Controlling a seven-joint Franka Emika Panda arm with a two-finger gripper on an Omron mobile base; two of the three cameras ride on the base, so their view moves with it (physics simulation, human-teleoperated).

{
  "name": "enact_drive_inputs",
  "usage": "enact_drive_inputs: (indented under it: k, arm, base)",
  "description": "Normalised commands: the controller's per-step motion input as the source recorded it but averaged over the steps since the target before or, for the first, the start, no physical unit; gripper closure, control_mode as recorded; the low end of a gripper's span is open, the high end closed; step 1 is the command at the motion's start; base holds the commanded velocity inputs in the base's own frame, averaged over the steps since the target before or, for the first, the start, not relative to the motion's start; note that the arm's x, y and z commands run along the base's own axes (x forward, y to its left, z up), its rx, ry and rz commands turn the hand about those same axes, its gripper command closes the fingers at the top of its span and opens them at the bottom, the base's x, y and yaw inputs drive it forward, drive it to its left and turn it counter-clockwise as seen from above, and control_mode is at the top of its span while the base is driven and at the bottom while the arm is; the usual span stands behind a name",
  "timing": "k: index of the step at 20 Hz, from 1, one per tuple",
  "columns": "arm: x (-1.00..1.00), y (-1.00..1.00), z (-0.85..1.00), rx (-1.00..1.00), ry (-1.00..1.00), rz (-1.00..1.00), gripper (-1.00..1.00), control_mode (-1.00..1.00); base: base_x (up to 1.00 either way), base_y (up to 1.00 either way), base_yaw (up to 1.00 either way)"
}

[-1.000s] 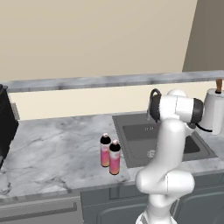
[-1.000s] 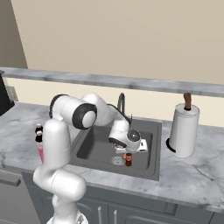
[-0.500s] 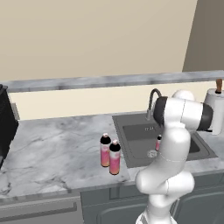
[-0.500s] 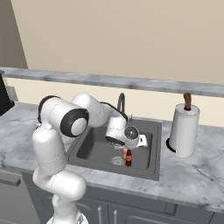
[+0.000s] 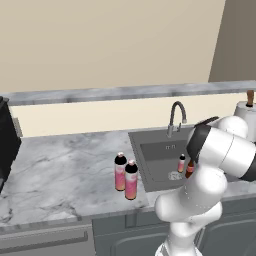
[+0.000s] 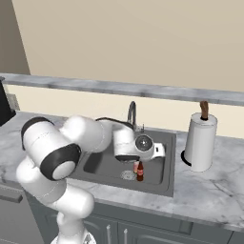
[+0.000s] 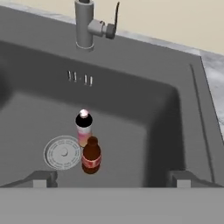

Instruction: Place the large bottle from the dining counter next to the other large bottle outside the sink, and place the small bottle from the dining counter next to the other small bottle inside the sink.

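In the sink (image 7: 183, 109) the small bottle from the dining counter (image 7: 91, 155), dark brown with a red label, stands upright close to the pale pinkish other small bottle (image 7: 83, 127), beside the round drain (image 7: 63, 152). My gripper (image 7: 111, 179) hovers open above them, and nothing lies between its fingertips (image 7: 41, 178). The same pair shows as brown bottle (image 6: 140, 172) and pale bottle (image 6: 136, 166) under my hand. Two large pink bottles with dark caps (image 5: 120, 171) (image 5: 131, 179) stand side by side on the counter, left of the sink (image 5: 150, 167). The dining counter is out of view.
A curved metal faucet (image 6: 132, 112) rises behind the basin. A paper towel roll (image 6: 200, 142) stands on the counter to the sink's right. A grey marble ledge (image 5: 125, 92) runs along the back wall. A dark appliance (image 5: 6, 145) sits at the far left.
My arm's elbow has swung sideways while the hand stayed over the sink. Both small bottles stand where they were, free of the gripper.
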Motion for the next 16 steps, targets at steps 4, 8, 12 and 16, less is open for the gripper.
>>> enact_drive_inputs:
  k: [4,8,12,16]
  arm:
    - [-0.28,-0.31,1.00,0.00,0.01,0.00,-1.00,-1.00]
    - [-0.35,-0.28,1.00,0.00,0.03,-0.02,-1.00,-1.00]
    - [-0.43,-0.20,1.00,0.02,0.05,-0.02,-1.00,-1.00]
    - [-0.47,-0.18,0.90,0.03,0.07,-0.01,-1.00,-1.00]
  base:
    - [0.00,0.00,0.00]
    - [0.00,0.00,0.00]
    - [0.00,0.00,0.00]
    - [0.00,0.00,0.00]
